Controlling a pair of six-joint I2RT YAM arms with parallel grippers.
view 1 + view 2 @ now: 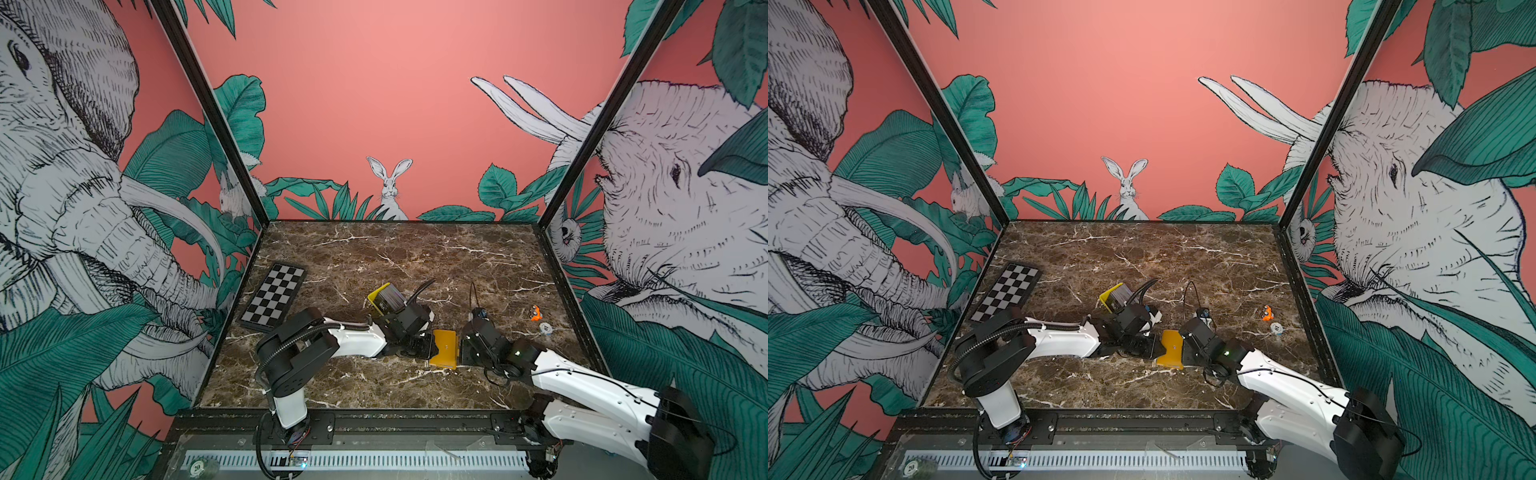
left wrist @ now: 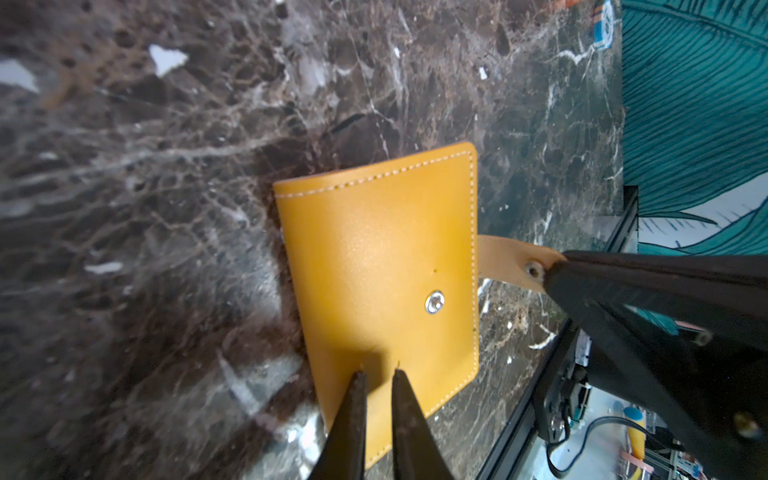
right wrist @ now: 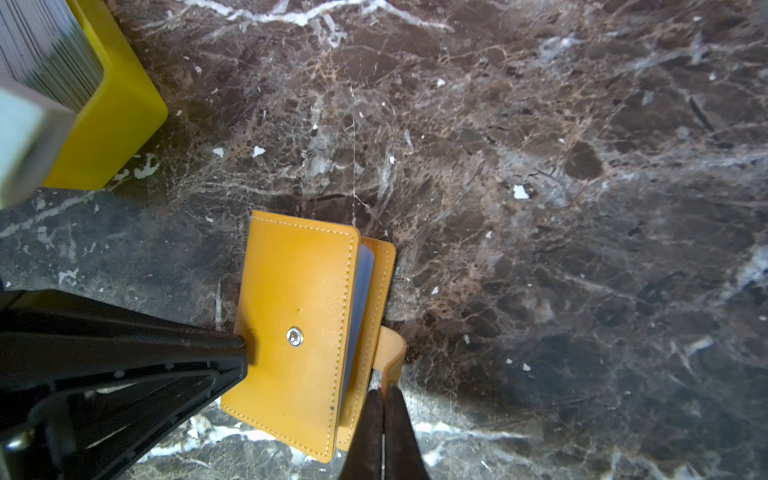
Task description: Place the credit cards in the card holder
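While viewed from above, found card holder (image 1: 444,348) flat on table (image 1: 374,249), long axis near-to-far, crosswise between both arms; left gripper (image 2: 379,370) tips on spine-side cover, a slit apart; right gripper (image 3: 384,388) pressed together, seemingly pinching snap tab (image 2: 507,262); credit cards (image 1: 390,297) in yellow tray (image 1: 374,303) behind left wrist. Only right wrist view: blue sleeves (image 3: 363,291) at gaping edge

Far left on the brown, white-veined marble tabletop (image 1: 415,257) lies a flat black-and-white checkerboard plate (image 1: 272,298). Mid-table sits a bright yellow plastic open tray (image 1: 374,302). Over on the right are a small orange object (image 1: 535,312) and, just beside it, a small white round object (image 1: 546,328).
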